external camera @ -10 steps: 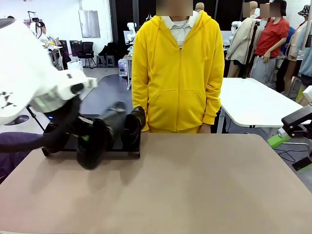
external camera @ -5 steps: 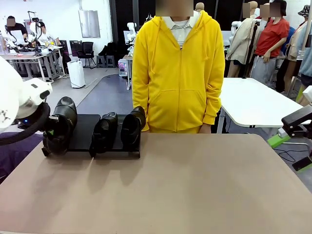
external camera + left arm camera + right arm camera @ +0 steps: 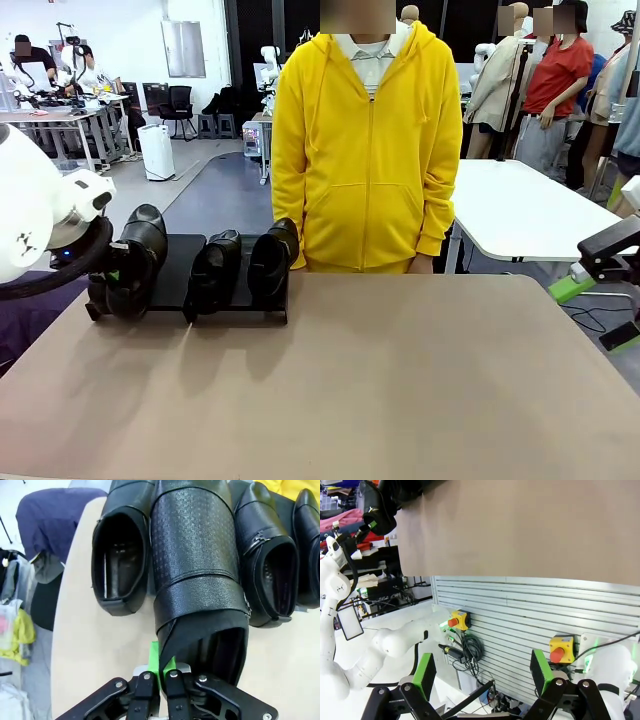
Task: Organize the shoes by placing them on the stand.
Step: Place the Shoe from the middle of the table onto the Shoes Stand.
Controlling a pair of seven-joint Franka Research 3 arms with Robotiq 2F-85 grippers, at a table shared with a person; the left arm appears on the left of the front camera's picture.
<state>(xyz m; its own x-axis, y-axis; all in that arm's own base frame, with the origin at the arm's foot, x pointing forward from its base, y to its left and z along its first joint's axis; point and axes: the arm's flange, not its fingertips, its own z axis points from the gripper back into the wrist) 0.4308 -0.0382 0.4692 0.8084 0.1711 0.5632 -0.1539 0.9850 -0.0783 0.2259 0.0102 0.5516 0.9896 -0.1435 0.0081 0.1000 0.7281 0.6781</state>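
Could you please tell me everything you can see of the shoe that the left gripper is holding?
The held shoe is black, leather-looking, with a fine embossed texture on its upper, a smooth band across the instep and a dark opening. The left gripper is shut on the rim of that opening at the heel end. The shoe points toward the stand, between a shoe on one side and a buckled shoe on the other. Whether it rests on the stand cannot be told.

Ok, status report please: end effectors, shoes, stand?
Left end effector shut on textured loafer, over stand. Right end effector open, idle. Three shoes racked.
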